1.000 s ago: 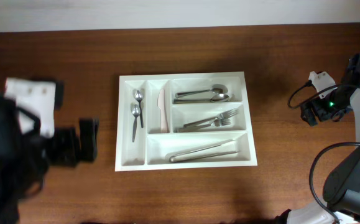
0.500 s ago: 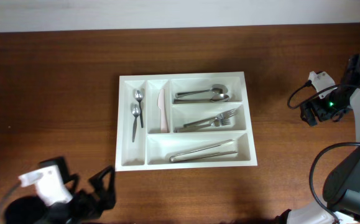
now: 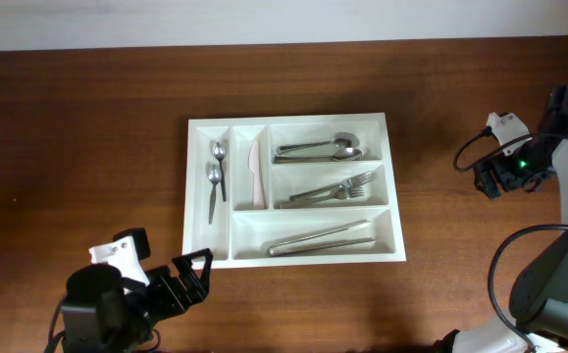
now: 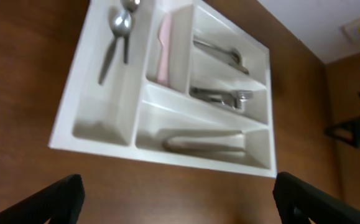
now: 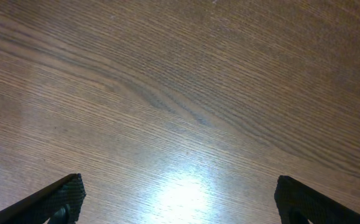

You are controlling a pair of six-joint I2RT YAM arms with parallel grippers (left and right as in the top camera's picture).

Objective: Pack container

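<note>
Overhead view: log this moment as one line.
tray: all compartments hold cutlery | left gripper: open, empty, near tray corner | right gripper: open, empty

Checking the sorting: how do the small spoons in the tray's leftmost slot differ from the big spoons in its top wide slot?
The small spoons are shorter than the big spoons. The small spoons lie front to back, bowls at the far end; the big spoons lie sideways, bowls to the right. The small spoons sit staggered; the big spoons are nested together. Both are shiny metal in the white tray.
</note>
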